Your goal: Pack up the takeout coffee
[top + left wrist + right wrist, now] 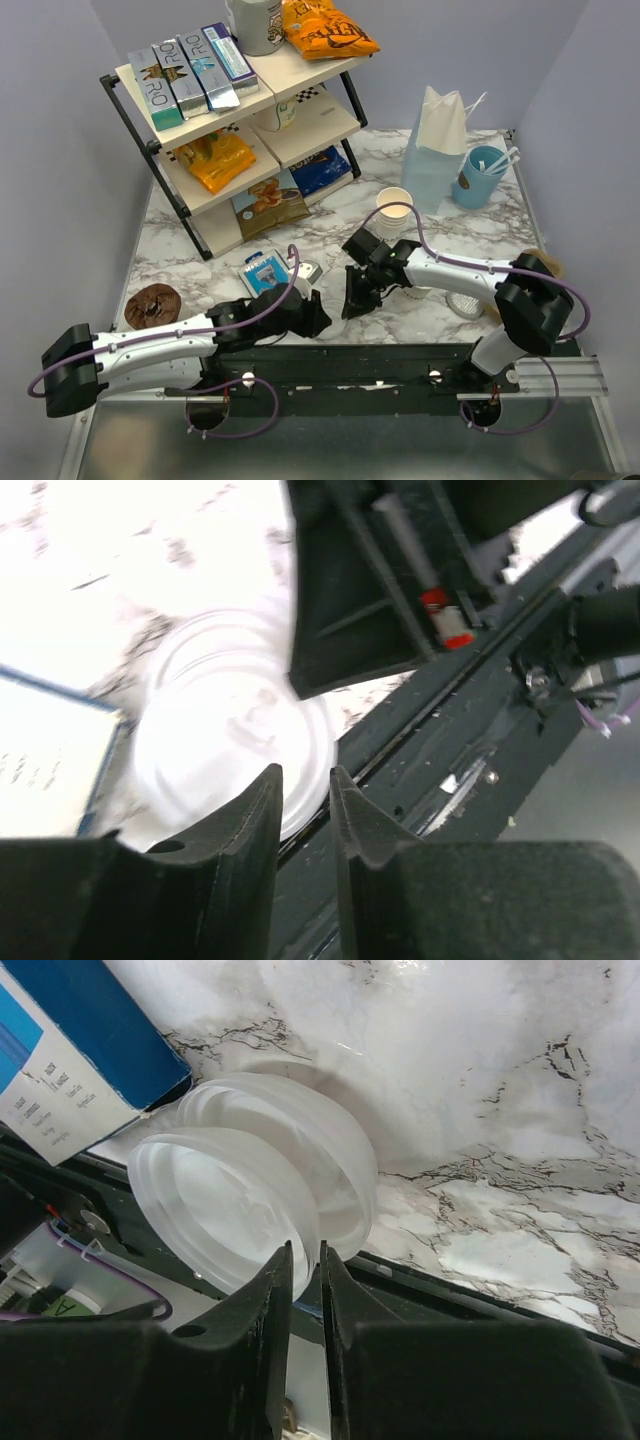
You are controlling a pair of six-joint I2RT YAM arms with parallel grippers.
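The takeout coffee is out of view in all frames. My right gripper [305, 1245] is part open around the rim of a translucent white lid [215, 1205], on edge just above the table's near edge. A second lid [320, 1140] sits close behind it, and I cannot tell whether the two touch. From above, the right gripper [352, 300] points down toward the near rail. My left gripper [305, 770] is open, with a lid's edge and the dark rail showing between its fingers. A blurred white lid [225, 740] lies just beyond its left finger. The left gripper [318, 315] is close beside the right one.
A blue-and-white box [265, 272] lies left of the grippers. A stack of lidless paper cups [394, 208], a light blue paper bag [437, 150] and a blue holder with straws [480, 175] stand at back right. A snack shelf [240, 110] fills the back left. A brown doughnut [152, 305] lies at left.
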